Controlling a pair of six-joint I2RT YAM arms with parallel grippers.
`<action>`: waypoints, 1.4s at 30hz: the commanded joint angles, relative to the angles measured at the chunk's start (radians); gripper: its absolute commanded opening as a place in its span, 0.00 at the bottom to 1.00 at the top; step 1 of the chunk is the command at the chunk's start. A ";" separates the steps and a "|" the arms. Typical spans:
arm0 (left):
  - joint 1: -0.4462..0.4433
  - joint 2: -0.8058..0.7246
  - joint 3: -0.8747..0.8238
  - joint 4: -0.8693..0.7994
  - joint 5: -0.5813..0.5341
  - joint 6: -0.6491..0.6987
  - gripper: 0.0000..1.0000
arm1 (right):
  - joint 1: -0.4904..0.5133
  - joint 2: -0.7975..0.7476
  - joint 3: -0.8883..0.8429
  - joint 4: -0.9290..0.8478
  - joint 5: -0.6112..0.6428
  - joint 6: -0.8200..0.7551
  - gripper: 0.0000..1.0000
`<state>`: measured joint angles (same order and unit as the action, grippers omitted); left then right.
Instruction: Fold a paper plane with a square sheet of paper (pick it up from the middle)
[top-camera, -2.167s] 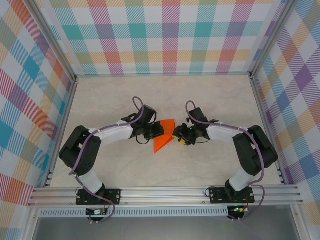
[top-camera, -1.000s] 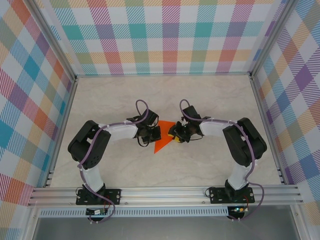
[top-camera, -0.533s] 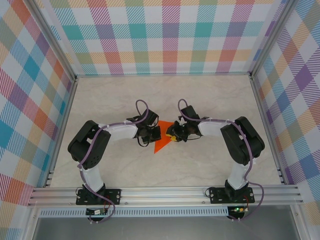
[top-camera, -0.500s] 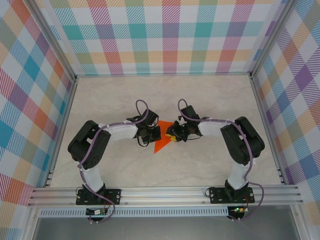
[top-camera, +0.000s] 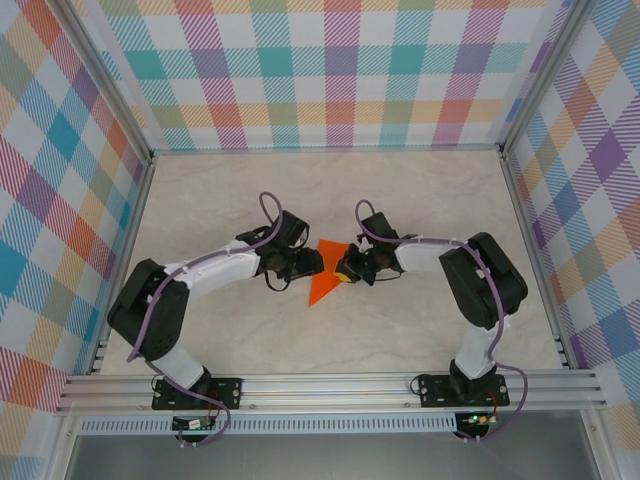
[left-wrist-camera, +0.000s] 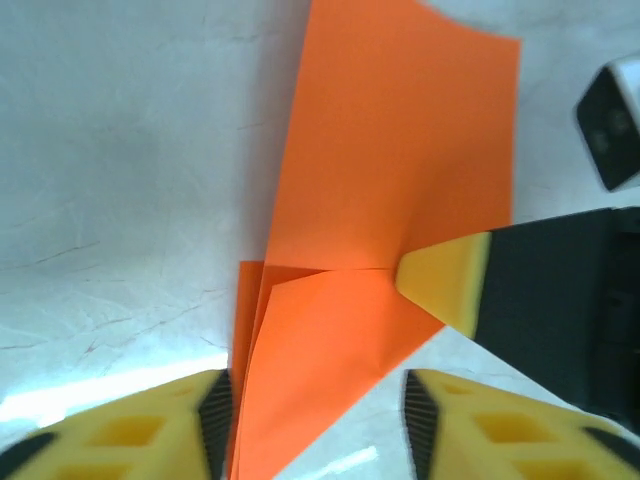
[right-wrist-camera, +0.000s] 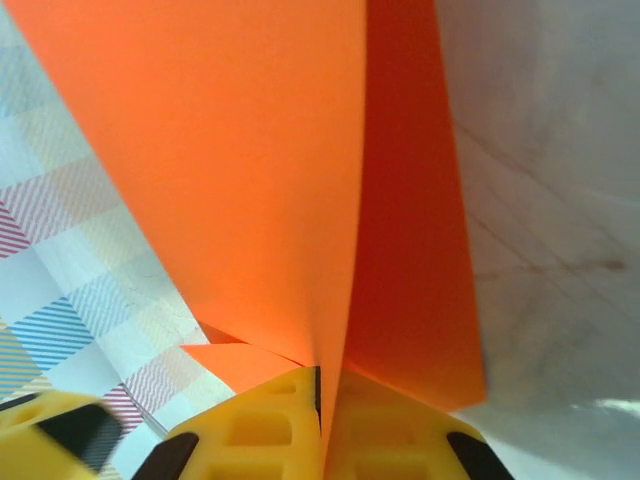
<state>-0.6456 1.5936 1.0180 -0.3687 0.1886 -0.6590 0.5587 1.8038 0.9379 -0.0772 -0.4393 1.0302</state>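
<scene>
While the left tool (left-wrist-camera: 315, 392) stands about half open, its yellow fingers (left-wrist-camera: 130, 435) set either side of the folded lower point, it grips nothing. Across from it, the right tool (right-wrist-camera: 320, 405) is closed on the sheet of paper (top-camera: 322, 282), whose raised edge runs straight down into the seam between its pads in the right wrist view. The left wrist view shows one yellow tip of that tool touching the paper where two creases meet.

Over the last two seconds the right tool has crept leftward toward its partner. The broad flap at the sheet's upper right is still spread, now partly covered by the right tool, with the sheet's lower point toward the arm bases. In the last half second the left arm swung its elbow out and down toward the near-left corner, while its tool kept to the paper's left edge. I judge this to be the middle of a fold: one panel is lifted and standing, the layers below lie flat on the table (top-camera: 430, 195), and the shape is not yet a dart with a centre crease.

Around them the table carries only the two arms, with plaid walls (top-camera: 340, 70) on three sides and the aluminium rail (top-camera: 330, 385) at the near edge. Nothing foreign blocks the work. The crowding comes from the tools themselves, which sit just beside each other across a narrow piece. A careless closing of the left tool could likely strike the right tool or drag the thin paper out of line.
</scene>
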 joint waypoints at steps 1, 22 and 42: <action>0.003 -0.082 -0.002 -0.049 -0.015 0.029 0.61 | 0.007 -0.103 0.025 -0.104 0.060 -0.029 0.00; -0.057 -0.263 -0.210 0.236 0.020 0.208 0.91 | 0.053 -0.195 0.143 -0.292 0.211 0.118 0.00; -0.061 -0.413 -0.386 0.388 -0.045 0.272 0.89 | 0.162 -0.102 0.434 -0.637 0.462 0.081 0.00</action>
<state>-0.6937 1.1862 0.6437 -0.0299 0.1226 -0.4248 0.7029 1.7161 1.3308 -0.5877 -0.1024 1.1145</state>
